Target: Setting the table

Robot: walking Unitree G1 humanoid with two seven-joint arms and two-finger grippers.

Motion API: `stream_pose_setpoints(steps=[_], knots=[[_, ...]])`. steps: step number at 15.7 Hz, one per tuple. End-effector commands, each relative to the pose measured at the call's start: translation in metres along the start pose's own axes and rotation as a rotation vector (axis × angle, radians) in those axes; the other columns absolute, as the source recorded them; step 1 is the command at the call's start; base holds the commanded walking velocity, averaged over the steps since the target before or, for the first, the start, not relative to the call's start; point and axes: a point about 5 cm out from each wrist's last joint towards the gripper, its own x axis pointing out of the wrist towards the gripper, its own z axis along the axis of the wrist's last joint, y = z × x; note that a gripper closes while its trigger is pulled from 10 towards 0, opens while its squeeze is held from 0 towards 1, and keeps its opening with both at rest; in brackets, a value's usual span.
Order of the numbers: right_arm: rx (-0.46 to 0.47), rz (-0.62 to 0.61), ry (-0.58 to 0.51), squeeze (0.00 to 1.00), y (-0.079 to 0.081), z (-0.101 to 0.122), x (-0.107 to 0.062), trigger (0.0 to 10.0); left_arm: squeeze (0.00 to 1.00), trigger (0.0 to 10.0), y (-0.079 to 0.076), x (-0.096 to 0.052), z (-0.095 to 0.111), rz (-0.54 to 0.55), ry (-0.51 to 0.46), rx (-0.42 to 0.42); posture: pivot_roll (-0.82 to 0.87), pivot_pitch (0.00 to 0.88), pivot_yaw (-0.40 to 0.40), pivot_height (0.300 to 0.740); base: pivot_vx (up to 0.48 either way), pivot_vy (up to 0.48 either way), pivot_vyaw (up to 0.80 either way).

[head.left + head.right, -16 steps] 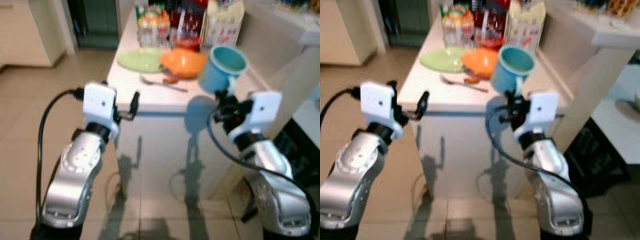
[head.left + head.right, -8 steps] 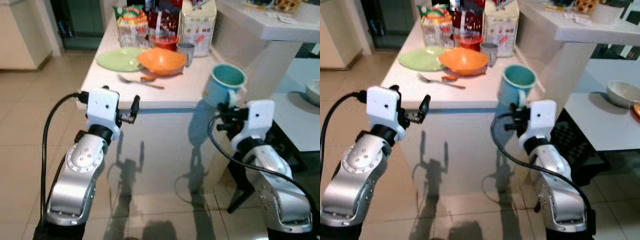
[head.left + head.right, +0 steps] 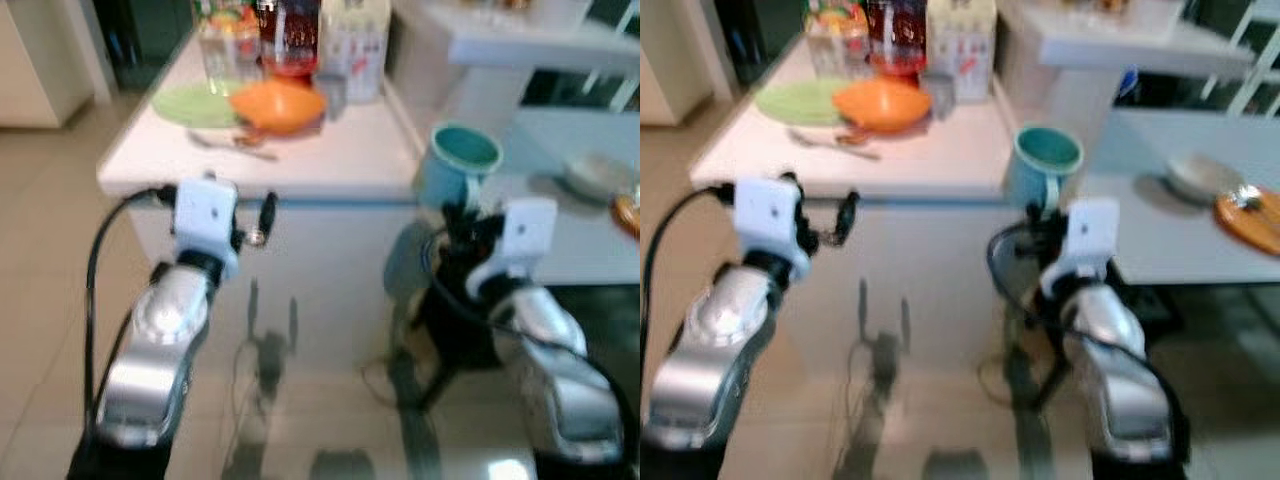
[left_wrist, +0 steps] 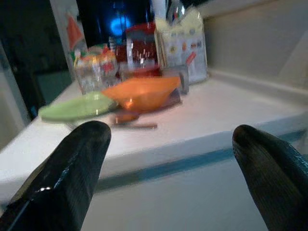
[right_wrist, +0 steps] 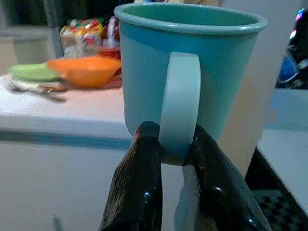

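left eye view, blurred: two silver robot arms reach forward over a tiled floor (image 3: 40,300) toward a white table (image 3: 340,165) that runs away toward 12 o'clock. the right gripper (image 5: 173,159), at about 3 o'clock in the scene, holds a teal mug (image 3: 455,168) upright by its handle, just off the table's near right corner, in the air rather than resting on the top. in the right wrist view the two black fingers (image 5: 139,192) are closed tight on either side of the lower part of the mug's handle, with the mug's open rim above them. the left gripper (image 4: 173,159), at about 9 o'clock, hovers in front of the table's near edge and holds nothing; in the left wrist view its two black fingertips (image 4: 72,168) stand wide apart with the table edge showing between them. on the far half of the table, toward 12 o'clock, sit a green plate (image 3: 190,103) and, just to its right, an orange bowl (image 3: 278,105). a fork (image 3: 228,145) lies on the table just in front of the plate and bowl. behind them stand a small grey cup (image 3: 332,97), a red-lidded jar (image 3: 288,35), a white carton (image 3: 352,45) and a packet of snacks (image 3: 222,45), too blurred to read. off at 2 o'clock a second, lower table (image 3: 1170,225) carries a pale bowl (image 3: 1197,175) and an orange plate (image 3: 1250,215) at its right edge.
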Motion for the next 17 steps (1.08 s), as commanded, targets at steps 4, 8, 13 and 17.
stream_pose_setpoints(steps=[4, 8, 13, 17], knots=[[-0.033, -0.055, -0.039, 0.00, -0.012, 0.007, 0.003, 10.0, 0.00, 10.0, -0.003, 0.002, 0.000, -0.001, -0.004, 0.009, 0.01, 0.000, -0.023, 0.740, 0.000, -0.387, 0.00], [-0.043, -0.076, -0.052, 0.00, -0.020, 0.013, 0.007, 10.0, 0.00, 10.0, -0.006, 0.004, 0.001, -0.011, -0.013, 0.012, 0.00, 0.000, -0.019, 0.740, 0.000, -0.389, 0.00], [-0.060, -0.095, -0.009, 0.00, -0.019, 0.004, 0.005, 10.0, 0.00, 10.0, -0.009, 0.006, 0.002, -0.021, -0.022, 0.021, 0.00, 0.000, -0.017, 0.740, 0.000, -0.386, 0.00], [-0.058, -0.118, -0.007, 0.00, -0.020, 0.003, 0.005, 10.0, 0.00, 10.0, -0.008, 0.008, 0.003, -0.020, -0.028, 0.022, -0.01, 0.000, -0.011, 0.740, 0.000, -0.388, 0.00]])
